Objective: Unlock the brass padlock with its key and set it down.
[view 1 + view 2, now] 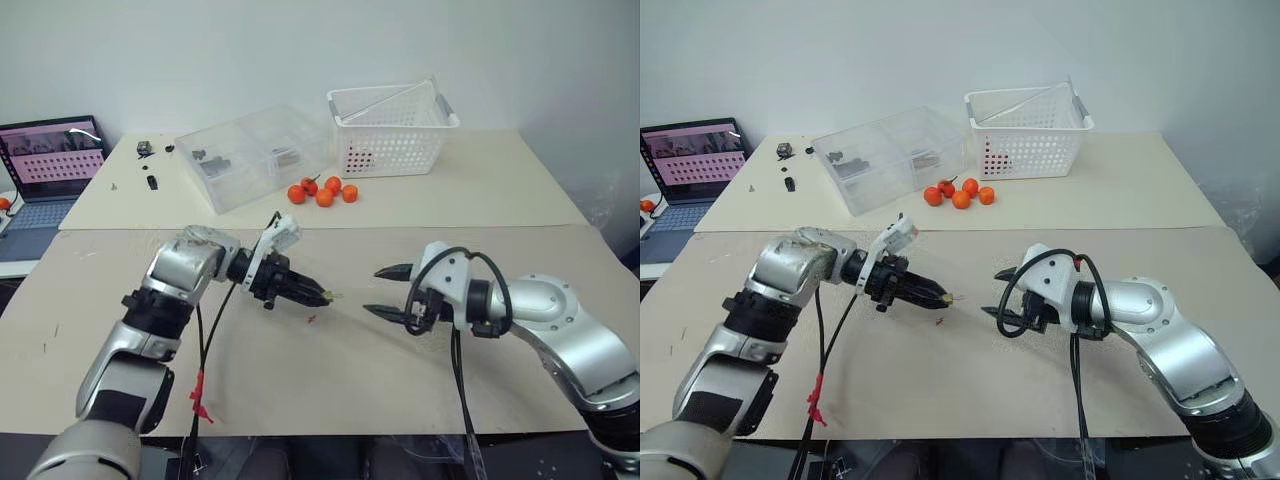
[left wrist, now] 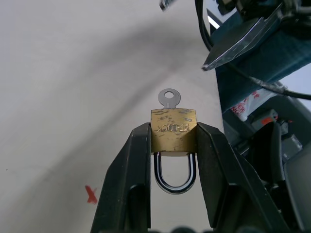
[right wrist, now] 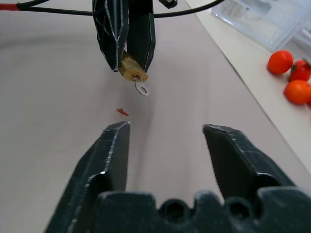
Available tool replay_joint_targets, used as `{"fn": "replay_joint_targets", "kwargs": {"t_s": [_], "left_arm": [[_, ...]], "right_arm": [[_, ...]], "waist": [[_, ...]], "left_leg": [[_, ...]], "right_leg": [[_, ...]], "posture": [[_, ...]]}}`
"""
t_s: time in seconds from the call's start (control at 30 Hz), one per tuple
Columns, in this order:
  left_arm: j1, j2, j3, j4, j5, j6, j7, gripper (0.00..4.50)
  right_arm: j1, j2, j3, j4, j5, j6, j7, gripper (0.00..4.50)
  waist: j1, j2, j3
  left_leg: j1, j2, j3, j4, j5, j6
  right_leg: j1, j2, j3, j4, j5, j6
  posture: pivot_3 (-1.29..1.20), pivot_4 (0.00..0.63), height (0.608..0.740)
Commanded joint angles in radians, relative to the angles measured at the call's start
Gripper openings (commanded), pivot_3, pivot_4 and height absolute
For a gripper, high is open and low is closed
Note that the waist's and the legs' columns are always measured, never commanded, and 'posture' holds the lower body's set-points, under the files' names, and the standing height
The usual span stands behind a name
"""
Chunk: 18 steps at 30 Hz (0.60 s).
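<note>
Left gripper pinches brass padlock (key inserted); right gripper, spread, faces it nearby.

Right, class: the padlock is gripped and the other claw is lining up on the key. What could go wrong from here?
1. The key is tiny next to the open right claw; the fingers may close beside it and miss.
2. The left claw pinches only the sides of the brass padlock, so twisting the key might rotate or slip it.
3. The padlock hangs above the table; a slip would drop it.
</note>
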Motion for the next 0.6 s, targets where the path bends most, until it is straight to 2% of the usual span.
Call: {"fn": "replay_joint_targets", "kwargs": {"t_s": [0.03, 0.23, 0.6], "left_arm": [[-0.057, -0.009, 0.014, 0.045, -0.095, 0.123, -0.019, 0.82], [-0.079, -0.031, -0.032, 0.061, -0.152, 0.173, -0.011, 0.82], [-0.116, -0.041, -0.079, 0.071, -0.195, 0.164, -0.005, 0.82]], "right_arm": [[-0.015, 0.016, -0.015, -0.046, -0.016, -0.019, -0.013, 2.74], [0.005, 0.035, -0.008, -0.059, -0.024, -0.012, -0.011, 2.74], [0.038, 0.048, -0.034, -0.091, 0.000, 0.026, -0.007, 2.74]], "waist": [[0.000, 0.000, 0.000], [-0.001, 0.000, 0.000], [0.000, 0.000, 0.000]], "left_leg": [[0.000, 0.000, 0.000, 0.000, 0.000, 0.000], [0.000, 0.002, 0.000, 0.000, -0.001, 0.002], [0.000, 0.002, 0.001, 0.001, -0.002, 0.003]], "right_leg": [[0.000, 0.000, 0.000, 0.000, 0.000, 0.000], [-0.001, 0.002, 0.001, 0.000, 0.000, -0.001], [-0.001, 0.002, 0.002, 0.000, 0.000, -0.002]], "posture": [[0.00, 0.150, 0.740], [0.00, 0.150, 0.740], [0.00, 0.150, 0.740]]}}
